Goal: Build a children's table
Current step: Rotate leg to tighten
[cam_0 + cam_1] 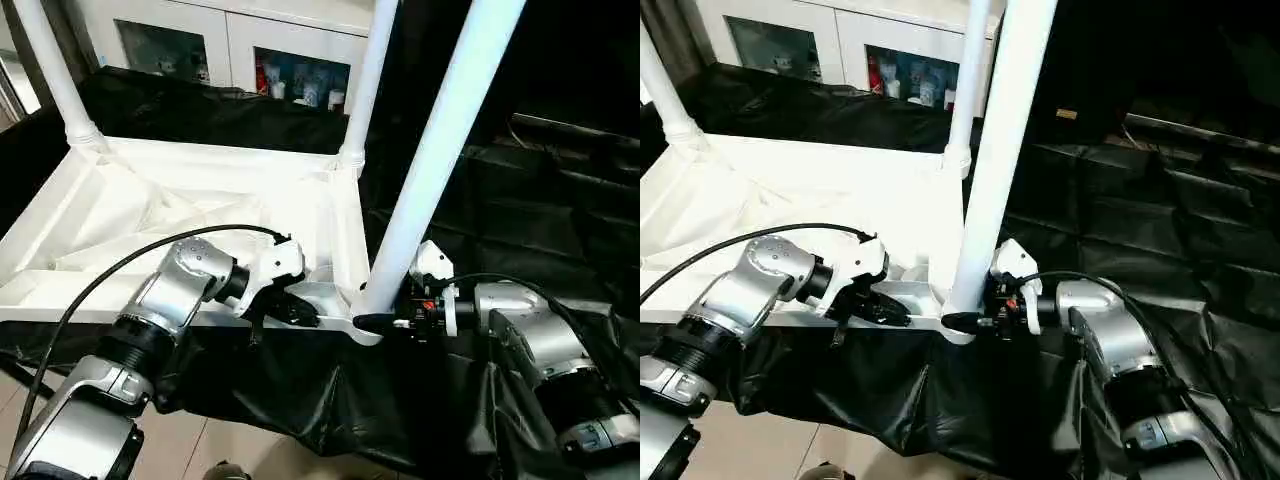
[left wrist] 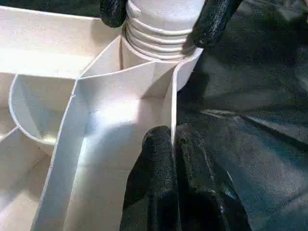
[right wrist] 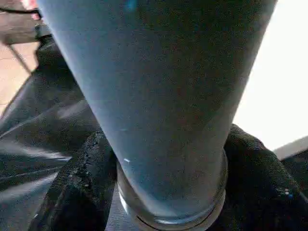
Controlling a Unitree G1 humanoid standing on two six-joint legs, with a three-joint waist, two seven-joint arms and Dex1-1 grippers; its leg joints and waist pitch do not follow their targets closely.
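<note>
Children's table (image 1: 150,215) upturned, three legs up, left jaws pinching its rim, right jaws gripping near leg (image 1: 430,170).

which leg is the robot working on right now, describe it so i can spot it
Start at the white tabletop lying upside down on the black cloth, then go to its near right corner. The leg rising there is the one. Unlike the two legs at the far corners, it has the right pincer around its base.
</note>
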